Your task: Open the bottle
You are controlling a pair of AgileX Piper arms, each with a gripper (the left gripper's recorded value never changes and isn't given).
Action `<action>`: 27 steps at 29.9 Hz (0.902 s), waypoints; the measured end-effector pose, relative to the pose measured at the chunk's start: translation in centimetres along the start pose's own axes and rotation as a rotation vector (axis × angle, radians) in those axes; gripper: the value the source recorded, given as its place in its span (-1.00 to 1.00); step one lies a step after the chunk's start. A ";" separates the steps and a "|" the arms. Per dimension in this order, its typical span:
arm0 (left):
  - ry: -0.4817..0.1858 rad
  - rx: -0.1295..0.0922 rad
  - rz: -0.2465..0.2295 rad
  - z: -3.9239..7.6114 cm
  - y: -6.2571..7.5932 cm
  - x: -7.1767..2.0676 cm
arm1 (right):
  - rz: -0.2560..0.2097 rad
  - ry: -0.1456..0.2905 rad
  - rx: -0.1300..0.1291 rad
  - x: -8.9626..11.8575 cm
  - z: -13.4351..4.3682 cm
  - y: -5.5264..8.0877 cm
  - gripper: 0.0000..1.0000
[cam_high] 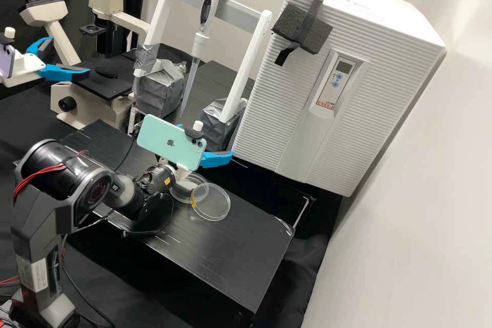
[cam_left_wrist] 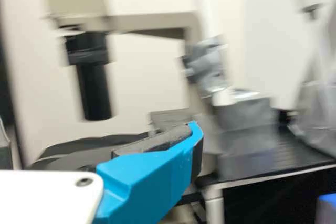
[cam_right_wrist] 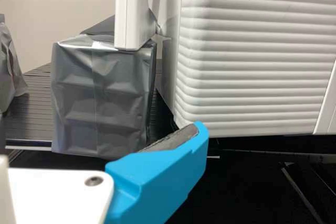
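My left gripper [cam_high: 69,56] hangs open at the far left of the bench, right in front of the beige microscope [cam_high: 87,87]. In the left wrist view one blue finger [cam_left_wrist: 157,166] points at a grey taped block, and the tip of the other finger [cam_left_wrist: 326,208] shows apart from it. My right gripper [cam_high: 207,143] sits mid-bench behind a mint-green phone [cam_high: 171,141], open with nothing between its fingers. Its blue finger [cam_right_wrist: 163,166] points at a tape-wrapped block [cam_right_wrist: 102,98] beside the white ribbed cabinet [cam_right_wrist: 257,51].
Two clear petri dishes [cam_high: 210,202] lie on the black raised platform [cam_high: 241,256] just below the right gripper. A white frame holding a pipette [cam_high: 197,51] stands on taped blocks behind. The big white cabinet [cam_high: 333,77] blocks the right side.
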 end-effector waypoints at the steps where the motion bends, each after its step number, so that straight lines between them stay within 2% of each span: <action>1: -0.030 0.003 -0.003 0.7 -0.1 0.21 | 0.000 0.000 0.000 0.0 0.0 0.0 1.00; 5: -0.125 0.016 -0.027 2.9 -0.8 0.36 | 0.000 0.000 0.000 0.0 0.0 0.0 1.00; 10: -0.203 0.034 -0.056 4.6 -1.5 0.16 | 0.000 0.000 0.000 0.0 0.0 0.0 1.00; 13: -0.206 0.032 -0.085 4.6 -2.2 -0.45 | 0.000 0.000 0.000 0.0 0.0 0.0 1.00; 18: -0.198 0.030 -0.150 4.3 -3.6 -2.19 | 0.000 0.000 0.000 0.0 0.0 0.0 1.00; 23: -0.194 0.029 -0.162 4.2 -3.5 -3.77 | 0.000 0.000 0.000 0.0 0.0 0.0 1.00; 27: -0.192 0.022 -0.166 4.2 -3.4 -4.36 | 0.000 0.000 0.000 0.0 0.0 0.0 1.00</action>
